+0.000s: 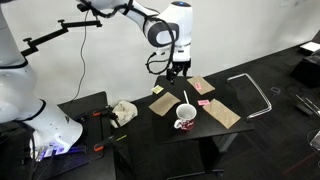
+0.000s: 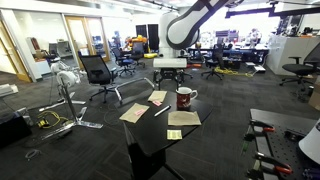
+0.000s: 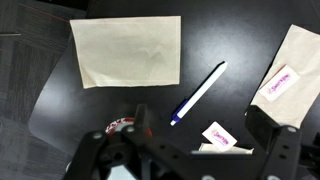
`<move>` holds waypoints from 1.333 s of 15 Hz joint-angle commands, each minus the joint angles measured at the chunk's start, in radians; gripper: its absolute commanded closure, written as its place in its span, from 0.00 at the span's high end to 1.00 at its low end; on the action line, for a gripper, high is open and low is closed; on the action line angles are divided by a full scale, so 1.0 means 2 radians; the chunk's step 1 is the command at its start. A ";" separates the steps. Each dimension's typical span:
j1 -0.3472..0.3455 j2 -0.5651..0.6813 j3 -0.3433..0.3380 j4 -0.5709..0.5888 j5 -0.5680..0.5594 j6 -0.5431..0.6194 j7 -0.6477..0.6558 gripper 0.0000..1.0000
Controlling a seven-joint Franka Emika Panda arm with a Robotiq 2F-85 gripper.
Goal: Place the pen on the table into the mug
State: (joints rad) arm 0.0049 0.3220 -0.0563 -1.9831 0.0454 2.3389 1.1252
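The whitish pen lies flat on the black square table, with its blue tip toward the wrist camera. It also shows in both exterior views. The white mug with the red pattern stands upright near a table edge. In the wrist view only a bit of its rim shows behind the left finger. My gripper is open and empty, well above the table, with the pen in front of the jaws.
Tan paper sheets lie on the table. Two small pink-printed packets lie near the pen. Office chairs stand around, and a lower black stand with tools sits beside the table.
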 commanded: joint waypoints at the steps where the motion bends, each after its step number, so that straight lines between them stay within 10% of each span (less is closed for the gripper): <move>1: 0.003 0.014 -0.012 0.012 0.016 -0.001 0.019 1.00; 20: 0.028 0.129 -0.049 0.082 0.013 0.066 0.239 1.00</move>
State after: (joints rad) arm 0.0404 0.5497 -0.1263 -1.8524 0.0692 2.4599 1.5379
